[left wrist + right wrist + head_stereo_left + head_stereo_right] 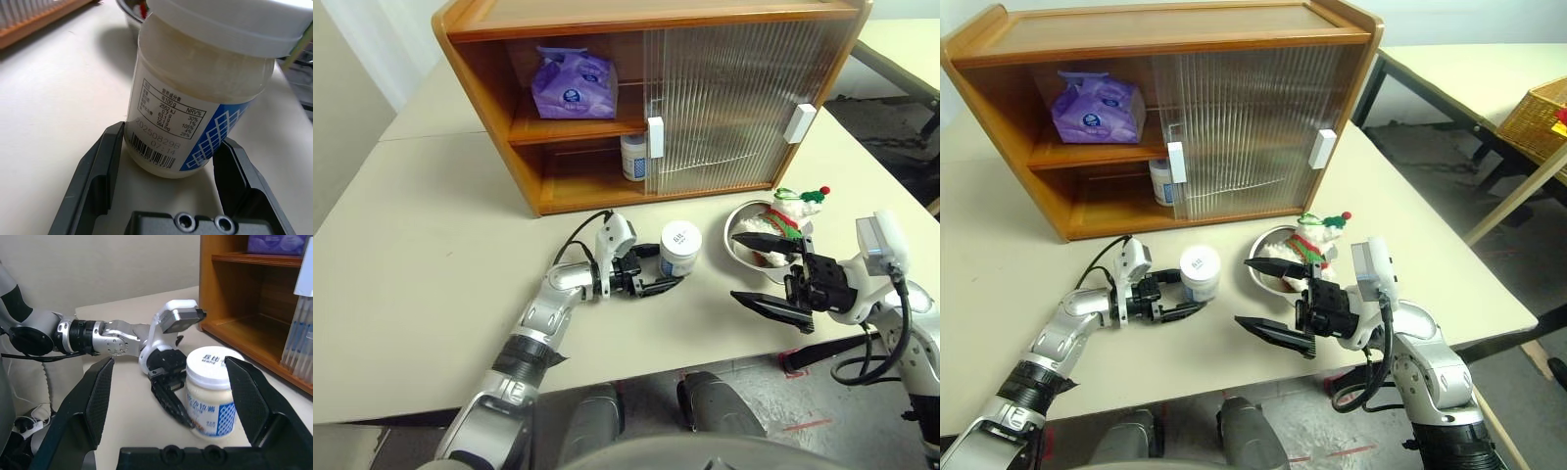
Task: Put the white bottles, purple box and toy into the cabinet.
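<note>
White bottle point(633, 157) (half behind door point(724, 98))

The left gripper point(658, 275) reached low and forward from a bent arm, its fingers point(93, 181) spread apart — not pressed together. The right gripper point(759, 269) hung raised and pointed across toward the left one, its black fingers point(95, 396) wide apart.

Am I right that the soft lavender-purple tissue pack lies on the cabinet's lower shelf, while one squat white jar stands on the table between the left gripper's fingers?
Not quite: the soft lavender-purple tissue pack lies on the upper shelf of the orange-brown wooden cabinet, as the left eye view shows. The rest holds: one squat white jar stands on the table between the left gripper's fingers.
</note>
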Controlling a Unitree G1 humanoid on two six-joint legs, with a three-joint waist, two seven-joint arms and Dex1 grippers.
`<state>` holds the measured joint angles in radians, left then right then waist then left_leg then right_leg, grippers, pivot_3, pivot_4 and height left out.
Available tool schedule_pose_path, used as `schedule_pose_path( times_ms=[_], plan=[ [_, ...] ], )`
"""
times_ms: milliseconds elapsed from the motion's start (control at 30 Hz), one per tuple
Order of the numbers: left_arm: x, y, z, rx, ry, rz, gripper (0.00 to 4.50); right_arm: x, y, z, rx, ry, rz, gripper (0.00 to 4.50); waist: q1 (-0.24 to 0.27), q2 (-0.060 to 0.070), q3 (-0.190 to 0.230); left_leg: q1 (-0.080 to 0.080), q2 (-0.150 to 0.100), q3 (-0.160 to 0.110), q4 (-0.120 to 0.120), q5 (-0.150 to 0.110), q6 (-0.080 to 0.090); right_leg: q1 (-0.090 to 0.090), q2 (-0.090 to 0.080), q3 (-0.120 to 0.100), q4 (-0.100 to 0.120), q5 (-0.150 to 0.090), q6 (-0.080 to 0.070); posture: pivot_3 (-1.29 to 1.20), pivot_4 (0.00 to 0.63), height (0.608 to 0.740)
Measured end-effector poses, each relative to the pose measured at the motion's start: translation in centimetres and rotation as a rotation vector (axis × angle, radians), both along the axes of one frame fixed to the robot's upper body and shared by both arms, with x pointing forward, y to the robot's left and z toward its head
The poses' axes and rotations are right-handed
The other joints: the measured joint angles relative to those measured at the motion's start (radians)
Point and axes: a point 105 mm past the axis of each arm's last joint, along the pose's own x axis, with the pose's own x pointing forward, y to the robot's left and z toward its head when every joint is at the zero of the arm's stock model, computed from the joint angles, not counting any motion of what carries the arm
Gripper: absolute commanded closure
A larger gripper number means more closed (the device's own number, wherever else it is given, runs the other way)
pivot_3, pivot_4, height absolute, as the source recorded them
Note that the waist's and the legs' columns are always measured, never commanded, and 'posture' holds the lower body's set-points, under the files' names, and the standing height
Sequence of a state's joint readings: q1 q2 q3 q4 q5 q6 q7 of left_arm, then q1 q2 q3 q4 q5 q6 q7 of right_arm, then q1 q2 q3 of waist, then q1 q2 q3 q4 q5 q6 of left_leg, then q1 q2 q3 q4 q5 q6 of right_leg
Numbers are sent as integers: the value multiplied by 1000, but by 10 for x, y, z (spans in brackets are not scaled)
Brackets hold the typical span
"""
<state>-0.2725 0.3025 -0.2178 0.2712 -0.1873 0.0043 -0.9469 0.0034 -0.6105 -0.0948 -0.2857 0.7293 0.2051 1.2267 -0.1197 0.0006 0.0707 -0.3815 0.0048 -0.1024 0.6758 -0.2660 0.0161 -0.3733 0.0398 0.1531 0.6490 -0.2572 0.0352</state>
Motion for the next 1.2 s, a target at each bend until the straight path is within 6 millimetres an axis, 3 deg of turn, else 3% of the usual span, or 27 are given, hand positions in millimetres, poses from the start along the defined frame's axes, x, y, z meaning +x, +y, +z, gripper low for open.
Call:
schedule_pose_path(
  times_ms=[333,567,967,1200],
  plan=[
    [17,44,8,-3,-40,276,1403,3,1,1,1,-6,12,0,-4,-2,1,-3,1,0,-1,0,-1,-4,-1,1,0,3,-6,-164,80,740],
    [34,79,36,-46,-124,517,1403,3,1,-1,-1,-1,12,0,6,-3,2,-7,0,1,-1,0,-1,-7,-1,1,0,2,-7,-162,82,740],
    [64,94,59,-49,-198,745,1403,3,5,-4,-4,7,24,0,21,-6,4,-6,-1,1,-1,0,-1,-6,-1,1,0,2,-8,-154,82,740],
    [87,93,57,-43,-161,869,1403,3,7,-4,-1,7,28,0,22,-8,5,-6,-2,1,0,0,-1,-4,-1,0,0,3,-7,-163,83,740]
  ],
)
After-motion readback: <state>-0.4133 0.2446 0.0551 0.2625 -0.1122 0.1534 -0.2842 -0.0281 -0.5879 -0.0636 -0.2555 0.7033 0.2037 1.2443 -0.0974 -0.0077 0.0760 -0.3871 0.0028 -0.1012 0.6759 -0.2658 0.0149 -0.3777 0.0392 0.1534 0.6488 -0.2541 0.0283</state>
